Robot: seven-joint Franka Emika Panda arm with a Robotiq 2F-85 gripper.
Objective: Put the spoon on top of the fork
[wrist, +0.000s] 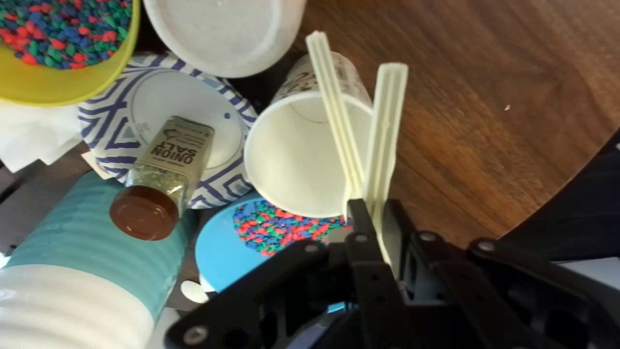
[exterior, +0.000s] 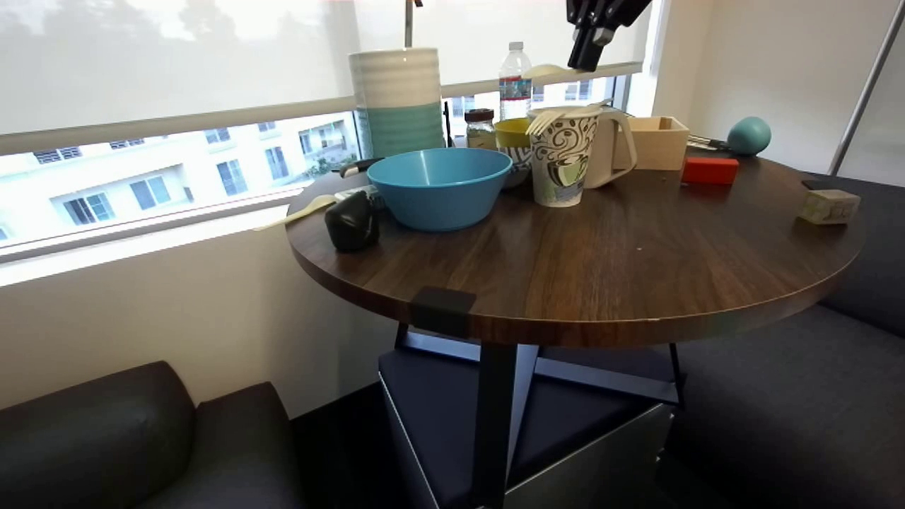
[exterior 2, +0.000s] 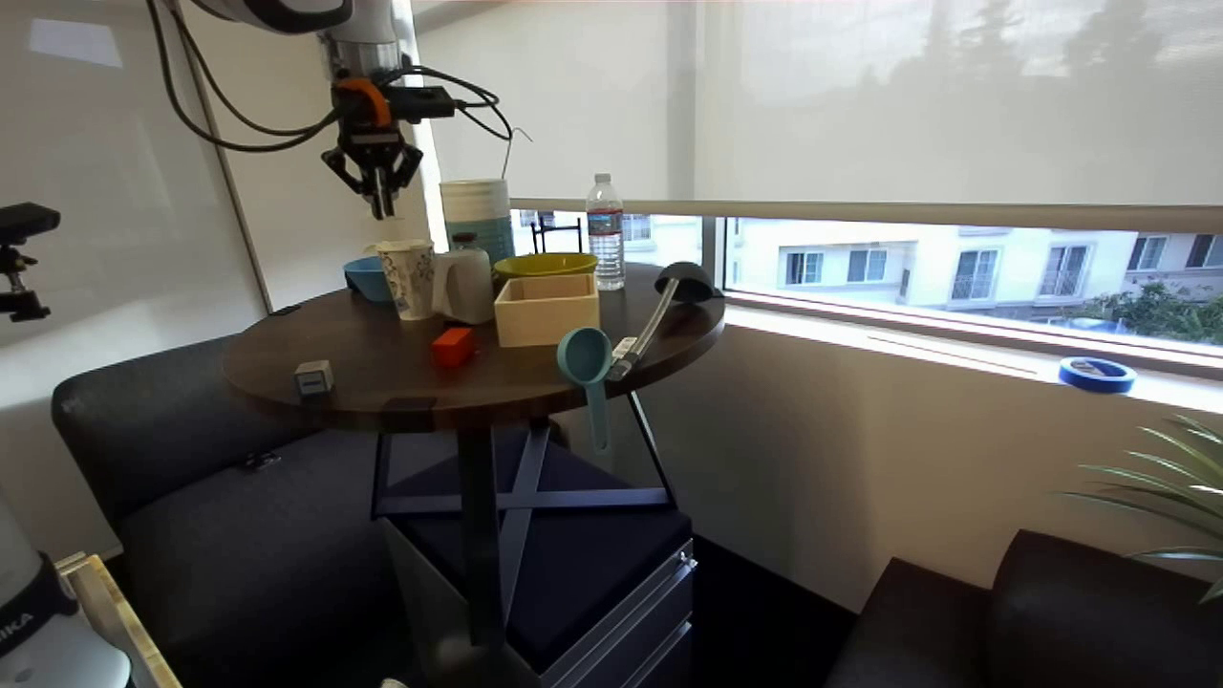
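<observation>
Smooth plastic spoon point(wrist: 381, 145) and fork point(wrist: 336, 114), matt paper cup point(wrist: 295, 160), smooth wood-grained tabletop point(wrist: 460, 116)

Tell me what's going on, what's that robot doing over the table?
The robot's gripper is holding a pale plastic spoon by its handle, up above a printed paper cup. A plastic fork is lying across the cup's open top. The job is to put the spoon on top of the fork, and that isn't done yet: an exterior view shows a gap between the two.
</observation>
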